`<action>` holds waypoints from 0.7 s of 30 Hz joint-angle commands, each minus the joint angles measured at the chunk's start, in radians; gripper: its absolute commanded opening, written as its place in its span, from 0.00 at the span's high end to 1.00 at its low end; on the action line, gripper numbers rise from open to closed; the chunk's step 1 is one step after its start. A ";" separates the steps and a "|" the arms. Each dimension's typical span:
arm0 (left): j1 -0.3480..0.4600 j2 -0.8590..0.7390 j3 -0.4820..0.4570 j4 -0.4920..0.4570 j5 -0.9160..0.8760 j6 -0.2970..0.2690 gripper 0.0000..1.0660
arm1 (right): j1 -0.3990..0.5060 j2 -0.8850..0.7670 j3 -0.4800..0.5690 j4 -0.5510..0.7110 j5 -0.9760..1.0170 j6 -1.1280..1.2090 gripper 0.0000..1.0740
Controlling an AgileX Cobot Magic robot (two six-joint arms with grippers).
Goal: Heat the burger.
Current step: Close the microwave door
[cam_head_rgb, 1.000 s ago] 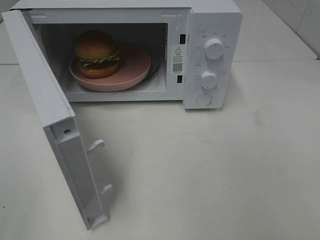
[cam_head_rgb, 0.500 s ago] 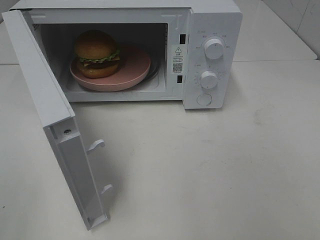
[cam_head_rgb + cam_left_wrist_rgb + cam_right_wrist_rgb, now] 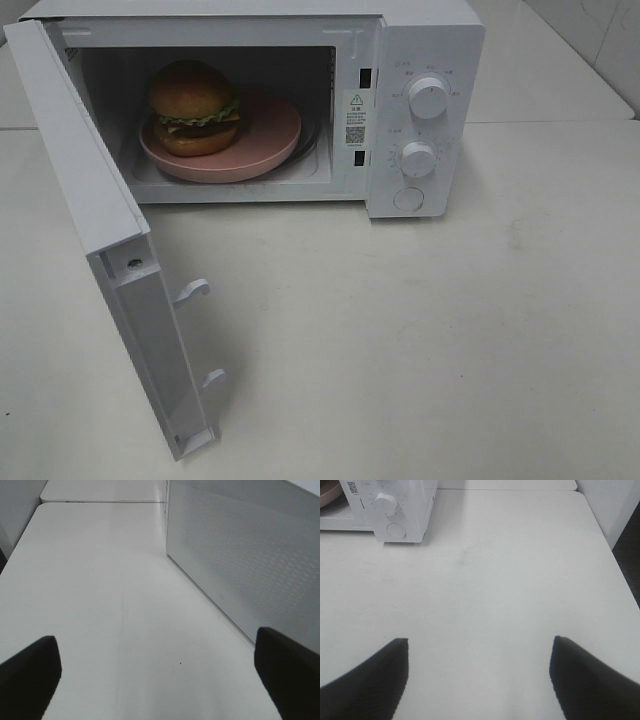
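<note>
Nothing moved; my left gripper (image 3: 157,660) and right gripper (image 3: 479,647) hung spread, empty; door (image 3: 85,160) needed steady pushing shut on burger (image 3: 195,108).

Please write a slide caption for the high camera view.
Burger on pink plate inside the white microwave, door swung wide open.
</note>
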 commanded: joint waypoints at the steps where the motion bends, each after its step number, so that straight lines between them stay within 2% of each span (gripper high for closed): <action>1: -0.003 -0.021 0.004 0.000 -0.010 -0.003 0.08 | -0.004 -0.027 0.001 -0.001 -0.007 -0.011 0.29; 21: -0.003 -0.021 0.004 0.000 -0.010 -0.003 0.08 | -0.004 -0.027 0.001 -0.001 -0.007 -0.019 0.29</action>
